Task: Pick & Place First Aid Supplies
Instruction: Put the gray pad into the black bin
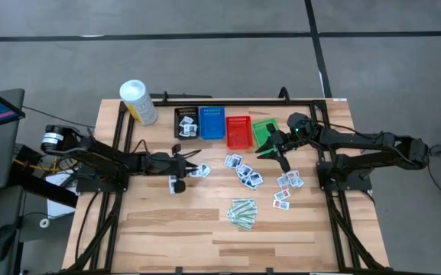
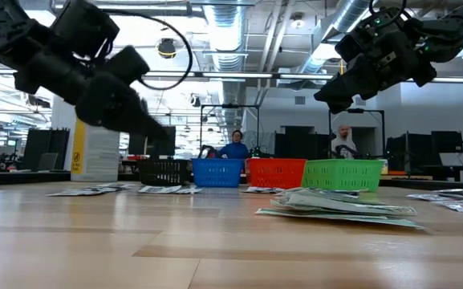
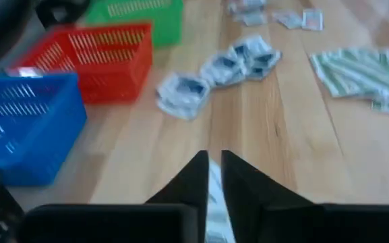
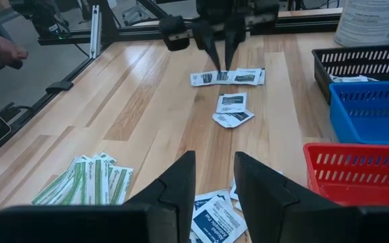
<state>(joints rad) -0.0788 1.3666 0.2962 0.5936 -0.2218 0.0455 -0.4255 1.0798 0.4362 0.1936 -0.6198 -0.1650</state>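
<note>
Pale-green narrow strips [image 1: 242, 212] are lying fanned at the front of the light wooden table [image 1: 166, 229], nearest the low camera. The left gripper [image 1: 190, 169] is being held low, its fingers nearly pressed together above a flat white packet with dark print [image 4: 216, 77]. The right gripper [image 1: 276, 154] is being held above the table beside the green mesh basket [image 1: 264, 131], fingers slightly parted and gripping nothing. More white packets [image 1: 243, 170] are lying scattered between the two grippers.

White packets [image 1: 244, 173] with dark and blue print lie flat, scattered from the desk centre toward 3 o'clock; several more [image 1: 198, 170] lie at 9 o'clock. Pale-green strips [image 1: 243, 213] lie flat in a loose pile toward 6 o'clock.
</note>
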